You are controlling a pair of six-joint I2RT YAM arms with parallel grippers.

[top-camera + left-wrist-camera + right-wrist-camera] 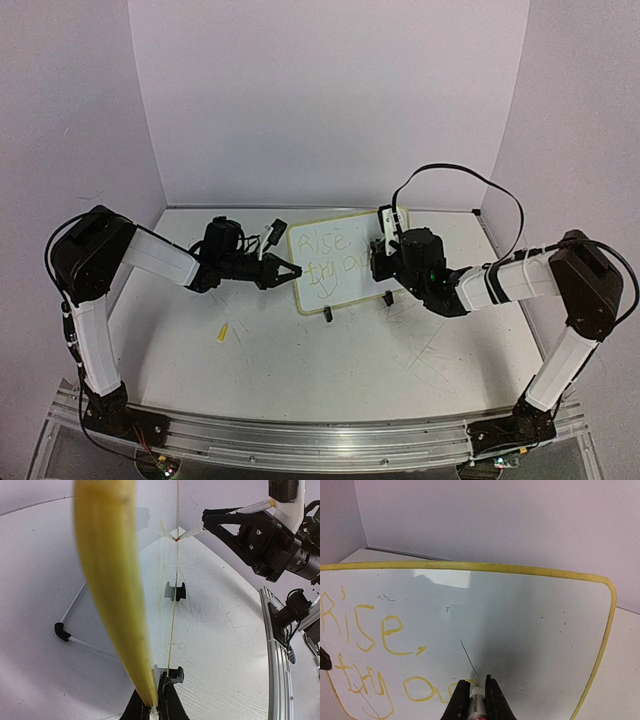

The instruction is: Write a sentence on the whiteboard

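whiteboard (335, 262) upright on the table (300, 370), toward 12 o'clock from the arm bases. left end effector (292, 270) clamped on its yellow rim at the 9 o'clock edge. right end effector (476, 685), at the 3 o'clock side, grips a marker (476, 698), tip at the board. yellow "rise," heads line one; line two looks unfinished, so the sentence is judged part-written.

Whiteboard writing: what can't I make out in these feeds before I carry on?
End of the second line: top view, the right gripper covers it; right wrist view, its fingers and the bottom edge cut it off.
Writing, left wrist view: the whiteboard is seen almost edge-on, its near rim a blur.
The marker, right wrist view: only a short stretch shows between the fingers.
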